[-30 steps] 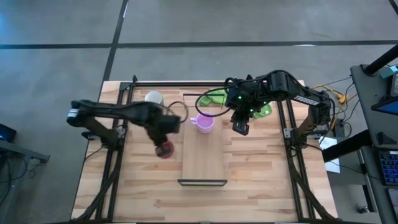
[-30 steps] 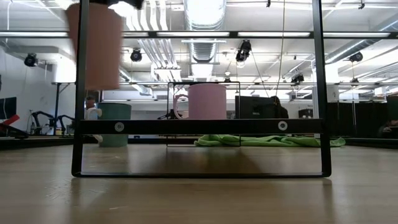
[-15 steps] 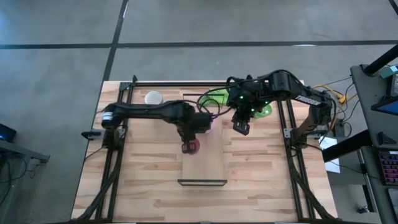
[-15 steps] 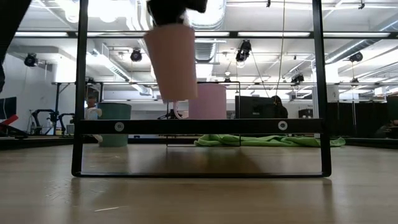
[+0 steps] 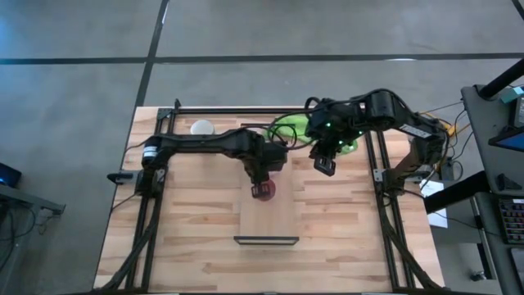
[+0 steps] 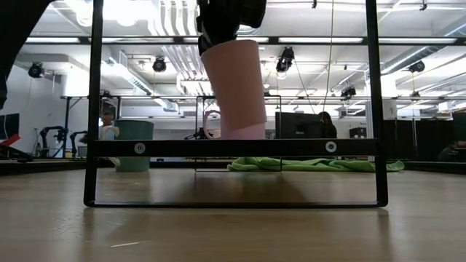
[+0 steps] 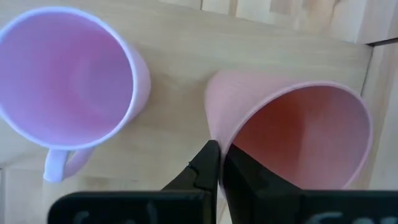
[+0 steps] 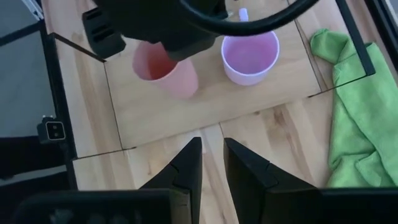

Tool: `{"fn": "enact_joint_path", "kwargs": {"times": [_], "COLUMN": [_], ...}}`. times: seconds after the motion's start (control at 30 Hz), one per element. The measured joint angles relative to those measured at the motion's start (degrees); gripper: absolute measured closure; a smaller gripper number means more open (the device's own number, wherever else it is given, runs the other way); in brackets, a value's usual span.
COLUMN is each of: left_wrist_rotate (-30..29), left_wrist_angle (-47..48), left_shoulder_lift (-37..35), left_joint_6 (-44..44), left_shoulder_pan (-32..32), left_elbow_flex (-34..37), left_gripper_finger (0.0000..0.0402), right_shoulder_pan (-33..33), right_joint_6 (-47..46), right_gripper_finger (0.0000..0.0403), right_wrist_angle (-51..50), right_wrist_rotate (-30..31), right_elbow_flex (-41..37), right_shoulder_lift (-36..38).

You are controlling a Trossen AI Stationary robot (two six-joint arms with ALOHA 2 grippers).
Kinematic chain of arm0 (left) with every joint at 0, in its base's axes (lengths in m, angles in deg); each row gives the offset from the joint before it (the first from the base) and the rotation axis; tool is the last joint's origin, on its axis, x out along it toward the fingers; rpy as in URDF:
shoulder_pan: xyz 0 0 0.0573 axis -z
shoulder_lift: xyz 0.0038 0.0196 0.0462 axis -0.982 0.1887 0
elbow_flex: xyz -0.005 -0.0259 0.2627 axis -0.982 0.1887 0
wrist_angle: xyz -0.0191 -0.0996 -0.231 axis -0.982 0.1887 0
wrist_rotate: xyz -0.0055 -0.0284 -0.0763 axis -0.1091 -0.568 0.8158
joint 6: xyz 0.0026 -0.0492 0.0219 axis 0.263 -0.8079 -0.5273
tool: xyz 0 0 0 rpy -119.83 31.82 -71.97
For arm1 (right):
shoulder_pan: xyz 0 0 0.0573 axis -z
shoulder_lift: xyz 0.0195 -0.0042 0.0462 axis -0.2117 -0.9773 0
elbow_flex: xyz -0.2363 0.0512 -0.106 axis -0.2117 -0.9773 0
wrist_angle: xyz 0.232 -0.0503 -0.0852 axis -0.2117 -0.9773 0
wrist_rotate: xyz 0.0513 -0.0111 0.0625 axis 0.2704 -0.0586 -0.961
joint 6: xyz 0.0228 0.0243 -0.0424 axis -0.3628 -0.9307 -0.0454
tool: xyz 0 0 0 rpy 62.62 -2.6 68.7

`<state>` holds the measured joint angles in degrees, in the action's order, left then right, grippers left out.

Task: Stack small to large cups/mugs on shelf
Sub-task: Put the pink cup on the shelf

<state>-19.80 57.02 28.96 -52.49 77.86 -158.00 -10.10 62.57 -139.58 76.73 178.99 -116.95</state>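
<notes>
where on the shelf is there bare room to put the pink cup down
The shelf is bare from the salmon-pink cup, held over it in the left tool, to its black end frame. The far end is crowded: the lilac mug stands there beside the cup. The right tool hovers off the shelf's edge near the green cloth.

We are holding the salmon-pink cup (image 8: 166,70) over the shelf (image 8: 211,102), beside the lilac mug (image 8: 250,57).

Bright, even light from ceiling lamps (image 6: 233,14), which glare white in the low view; soft shadows lie under the shelf (image 6: 233,191); the near table (image 6: 233,240) looks slightly blurred
</notes>
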Motion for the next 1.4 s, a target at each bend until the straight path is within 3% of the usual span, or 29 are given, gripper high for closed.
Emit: {"fn": "enact_joint_path", "kwargs": {"times": [1.23, 1.4], "left_wrist_rotate": [2.4, 2.4], "left_wrist_angle": [-3.6, -4.4], "left_shoulder_lift": [0.5, 0.6], "left_joint_6": [-1.6, -1.6], "left_shoulder_pan": [-0.3, -0.3], "left_elbow_flex": [4.8, 5.7], "left_gripper_finger": [0.0401, 0.0382], "right_shoulder_pan": [0.0, 0.0], "right_joint_6": [3.1, 3.0], "right_gripper_finger": [0.0342, 0.0342], "right_wrist_angle": [0.0, 0.0], "right_wrist_rotate": [1.1, 1.1], "right_elbow_flex": [-0.1, -0.1], "right_shoulder_lift": [1.8, 1.8]}}
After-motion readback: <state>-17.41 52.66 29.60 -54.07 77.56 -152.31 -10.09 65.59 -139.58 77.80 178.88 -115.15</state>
